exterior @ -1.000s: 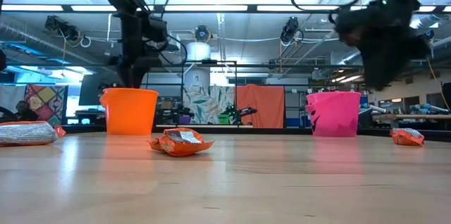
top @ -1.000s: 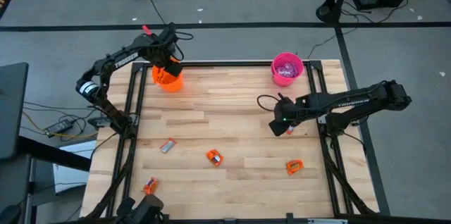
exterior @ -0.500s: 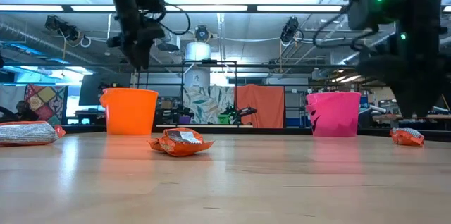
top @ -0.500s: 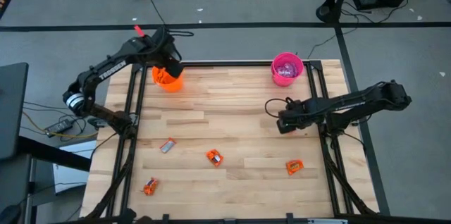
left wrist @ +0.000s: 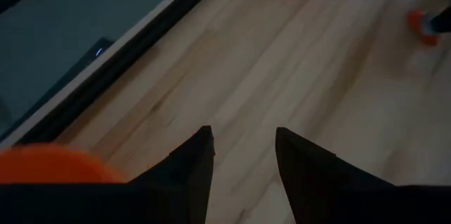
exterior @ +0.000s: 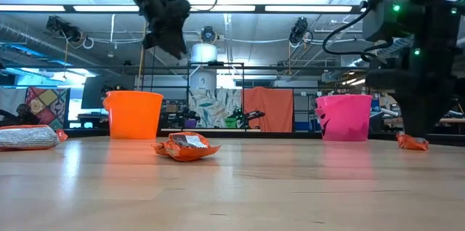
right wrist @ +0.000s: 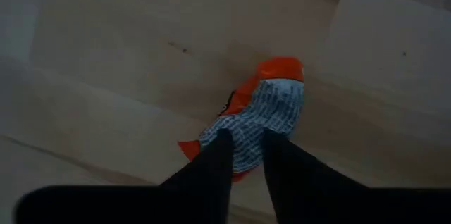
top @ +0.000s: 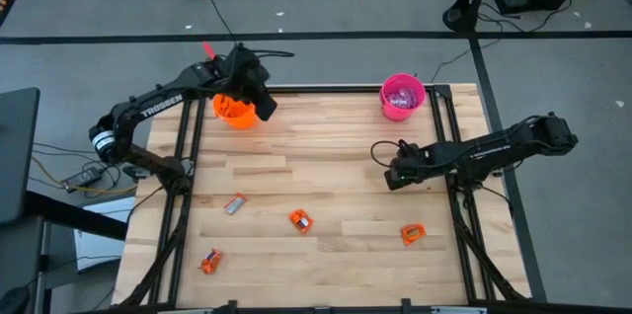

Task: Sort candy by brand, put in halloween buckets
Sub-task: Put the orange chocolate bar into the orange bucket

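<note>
My right gripper (right wrist: pixel 246 139) points down at the table's right side (top: pixel 395 178) and is closing on an orange candy with a silvery printed face (right wrist: pixel 271 104), which lies on the wood. My left gripper (left wrist: pixel 243 136) hangs open and empty in the air beside the orange bucket (top: pixel 235 110), on its right (top: pixel 264 104). The orange bucket holds candy and stands at the far left. At the far right the pink bucket (top: pixel 401 96) also holds candy. Loose candies lie nearer: a grey-red one (top: pixel 234 204) and orange ones (top: pixel 300 220), (top: pixel 412 234), (top: pixel 209 262). My right gripper's two fingers are still apart at the candy's wrapper (right wrist: pixel 246 122), near one end of the packet. The fingers (right wrist: pixel 215 160) come from above, pointing down. The candy lies flat on the table with most of its length beyond the fingertips.
Black frame rails run along the table's left and right sides (top: pixel 188 156), (top: pixel 449 146). Bare wood lies between the two buckets and in the table's middle (top: pixel 316 156). In the low view an orange candy (exterior: pixel 186 147) sits in front of the orange bucket (exterior: pixel 134 115).
My left gripper has risen from over the orange bucket and swung toward the table's right, tipping more level. My right gripper has come down onto the candy at the table's right side.
</note>
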`<state>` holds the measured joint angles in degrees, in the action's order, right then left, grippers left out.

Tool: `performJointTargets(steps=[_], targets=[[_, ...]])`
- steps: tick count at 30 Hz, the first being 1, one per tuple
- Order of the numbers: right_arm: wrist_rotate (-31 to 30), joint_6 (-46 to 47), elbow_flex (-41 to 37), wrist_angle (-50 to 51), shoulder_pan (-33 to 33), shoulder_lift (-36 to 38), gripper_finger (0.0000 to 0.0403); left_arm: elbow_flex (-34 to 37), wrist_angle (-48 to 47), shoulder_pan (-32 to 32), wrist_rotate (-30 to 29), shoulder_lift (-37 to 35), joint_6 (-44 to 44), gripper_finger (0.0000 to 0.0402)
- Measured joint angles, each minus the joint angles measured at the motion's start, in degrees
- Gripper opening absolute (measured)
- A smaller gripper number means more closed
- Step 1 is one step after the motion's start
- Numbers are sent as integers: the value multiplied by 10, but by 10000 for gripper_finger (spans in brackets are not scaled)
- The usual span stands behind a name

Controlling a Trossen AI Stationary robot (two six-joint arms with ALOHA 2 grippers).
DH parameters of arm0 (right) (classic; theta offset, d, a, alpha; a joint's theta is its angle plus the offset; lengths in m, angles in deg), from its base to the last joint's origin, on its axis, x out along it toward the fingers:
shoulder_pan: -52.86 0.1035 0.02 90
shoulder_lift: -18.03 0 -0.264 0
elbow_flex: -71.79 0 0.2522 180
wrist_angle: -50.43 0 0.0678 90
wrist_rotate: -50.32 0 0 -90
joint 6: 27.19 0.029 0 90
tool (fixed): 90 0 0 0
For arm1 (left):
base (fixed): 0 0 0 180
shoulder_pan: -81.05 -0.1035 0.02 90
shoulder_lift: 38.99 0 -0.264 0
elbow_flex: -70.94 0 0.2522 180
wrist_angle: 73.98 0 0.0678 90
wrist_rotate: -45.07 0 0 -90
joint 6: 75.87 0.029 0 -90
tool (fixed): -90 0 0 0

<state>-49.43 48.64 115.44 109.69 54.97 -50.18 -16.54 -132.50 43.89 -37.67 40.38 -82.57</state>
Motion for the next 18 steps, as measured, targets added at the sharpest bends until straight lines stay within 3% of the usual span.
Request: performJointTargets(steps=[5, 12, 18], targets=[[-5, -32, -1, 4, -7, 0, 14, 0, 51, 28, 5, 0, -14, 156], [7, -51, 9, 5, -11, -1, 6, 0, 94, 57, 5, 0, -28, 156], [10, -110, 82, -8, -6, -1, 3, 0, 93, 75, 5, 17, -28, 156]])
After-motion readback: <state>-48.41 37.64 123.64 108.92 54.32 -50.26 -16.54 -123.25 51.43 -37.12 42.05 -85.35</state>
